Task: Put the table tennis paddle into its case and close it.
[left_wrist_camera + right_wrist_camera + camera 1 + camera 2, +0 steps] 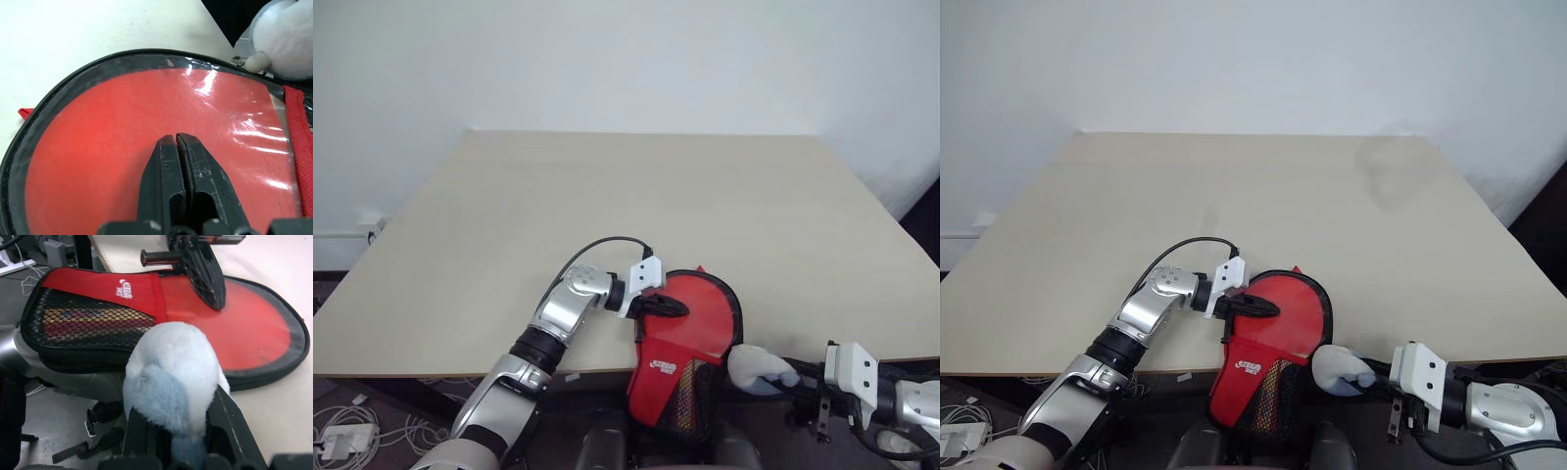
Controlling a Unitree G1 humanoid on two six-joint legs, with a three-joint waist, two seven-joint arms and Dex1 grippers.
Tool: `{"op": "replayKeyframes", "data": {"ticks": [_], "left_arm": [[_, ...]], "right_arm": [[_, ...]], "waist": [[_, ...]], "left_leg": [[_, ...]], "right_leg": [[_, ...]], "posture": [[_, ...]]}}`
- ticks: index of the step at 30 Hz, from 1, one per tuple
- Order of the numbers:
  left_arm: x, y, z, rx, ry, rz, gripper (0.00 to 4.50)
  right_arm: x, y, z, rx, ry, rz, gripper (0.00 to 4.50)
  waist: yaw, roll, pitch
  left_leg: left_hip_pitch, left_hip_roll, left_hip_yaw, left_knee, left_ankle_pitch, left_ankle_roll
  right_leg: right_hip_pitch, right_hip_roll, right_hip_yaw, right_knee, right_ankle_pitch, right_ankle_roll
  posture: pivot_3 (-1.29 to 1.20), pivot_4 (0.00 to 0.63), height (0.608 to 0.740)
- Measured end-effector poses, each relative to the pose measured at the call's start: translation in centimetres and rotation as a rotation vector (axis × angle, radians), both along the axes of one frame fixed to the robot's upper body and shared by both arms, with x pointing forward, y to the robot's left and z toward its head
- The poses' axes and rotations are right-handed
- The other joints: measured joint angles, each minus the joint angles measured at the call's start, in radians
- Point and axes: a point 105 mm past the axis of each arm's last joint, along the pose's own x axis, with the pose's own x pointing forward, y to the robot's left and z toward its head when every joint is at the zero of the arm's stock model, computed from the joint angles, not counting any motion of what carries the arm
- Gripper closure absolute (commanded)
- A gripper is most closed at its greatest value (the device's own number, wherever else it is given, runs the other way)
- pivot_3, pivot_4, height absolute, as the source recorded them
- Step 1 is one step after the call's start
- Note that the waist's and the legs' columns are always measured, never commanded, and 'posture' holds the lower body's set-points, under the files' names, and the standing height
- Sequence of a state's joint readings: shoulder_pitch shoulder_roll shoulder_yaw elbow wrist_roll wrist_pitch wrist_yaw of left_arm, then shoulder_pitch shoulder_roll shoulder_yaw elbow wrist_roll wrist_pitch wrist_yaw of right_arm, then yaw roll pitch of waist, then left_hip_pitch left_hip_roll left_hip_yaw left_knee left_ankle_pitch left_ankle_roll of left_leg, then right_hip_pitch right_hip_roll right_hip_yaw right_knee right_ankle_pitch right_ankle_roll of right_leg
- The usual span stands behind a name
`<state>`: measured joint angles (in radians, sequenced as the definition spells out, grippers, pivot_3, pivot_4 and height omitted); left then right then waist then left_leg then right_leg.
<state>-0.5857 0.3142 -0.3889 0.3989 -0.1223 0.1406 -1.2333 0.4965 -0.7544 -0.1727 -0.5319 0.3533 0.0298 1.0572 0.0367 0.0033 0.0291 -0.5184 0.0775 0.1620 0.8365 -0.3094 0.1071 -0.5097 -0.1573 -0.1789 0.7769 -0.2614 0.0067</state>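
The case [690,343], red with black trim, lies at the table's front edge [460,367], and its mesh handle end [88,323] hangs off the edge. Under its clear panel shows the red face of the table tennis paddle [107,147]. My left gripper [677,308] is shut, its tips [176,139] resting on that panel. Just off the table edge, my right gripper [788,377] is shut on the pale plush-ball charm [171,367], which sits beside the case's rim [286,39].
The beige table [656,196] stretches wide and bare behind the case, up to a white wall. Cables and a power strip [342,436] lie on the floor at the lower left.
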Motion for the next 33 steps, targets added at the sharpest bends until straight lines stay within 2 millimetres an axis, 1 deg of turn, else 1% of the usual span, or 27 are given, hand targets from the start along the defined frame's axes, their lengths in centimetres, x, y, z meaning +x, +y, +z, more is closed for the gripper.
{"op": "replayKeyframes", "data": {"ticks": [9,18,21,23,25,29,33], "left_arm": [[0.1,0.1,0.0,0.007,0.001,0.001,4.50],[0.1,0.1,-0.1,0.007,0.002,0.000,4.50],[0.1,0.1,-0.1,0.008,0.003,0.001,4.50],[0.1,0.1,-0.1,0.009,0.003,0.001,4.50],[0.1,0.1,-0.1,0.008,0.003,0.001,4.50],[0.1,0.1,-0.1,0.010,0.002,0.001,4.50],[0.1,0.0,-0.1,0.010,0.001,0.001,4.50]], "right_arm": [[-1.6,1.0,0.1,0.051,0.024,0.023,4.27],[-2.2,1.9,0.2,0.068,0.036,0.065,4.27],[-1.7,2.2,0.2,0.063,0.025,0.068,4.27],[-1.0,2.2,0.2,0.059,0.017,0.062,4.27],[-0.9,2.3,0.2,0.050,0.020,0.065,4.27],[-1.6,2.5,-0.1,0.052,0.049,0.078,4.27],[-3.0,3.5,-0.1,0.072,0.079,0.126,4.27]], "waist": [[-0.003,0.001,0.000],[-0.003,0.001,0.000],[-0.004,0.001,0.000],[-0.004,0.001,0.000],[-0.003,0.002,0.000],[-0.004,0.002,-0.001],[-0.003,0.002,-0.001]], "left_leg": [[0.000,0.000,0.000,0.002,-0.003,0.005],[0.000,0.000,0.000,0.002,-0.003,0.005],[0.000,0.000,0.000,0.002,-0.003,0.005],[0.000,0.000,0.000,0.002,-0.003,0.005],[0.000,0.000,0.000,0.002,-0.003,0.004],[0.000,0.000,0.000,0.002,-0.002,0.003],[0.000,0.000,0.000,0.002,-0.002,0.003]], "right_leg": [[0.001,0.000,0.000,0.002,0.000,0.000],[0.001,0.000,0.001,0.002,0.000,0.000],[0.001,0.000,0.001,0.002,0.000,0.000],[0.001,0.000,0.001,0.002,0.000,0.000],[0.001,0.000,0.001,0.002,0.000,0.000],[0.001,0.000,0.001,0.002,0.000,0.000],[0.001,0.000,0.001,0.002,0.000,0.000]], "posture": [[0.00,0.000,0.654],[0.00,0.000,0.654],[0.00,0.000,0.654],[0.00,0.000,0.654],[0.00,0.000,0.654],[0.00,0.000,0.654],[0.00,0.000,0.654]]}}
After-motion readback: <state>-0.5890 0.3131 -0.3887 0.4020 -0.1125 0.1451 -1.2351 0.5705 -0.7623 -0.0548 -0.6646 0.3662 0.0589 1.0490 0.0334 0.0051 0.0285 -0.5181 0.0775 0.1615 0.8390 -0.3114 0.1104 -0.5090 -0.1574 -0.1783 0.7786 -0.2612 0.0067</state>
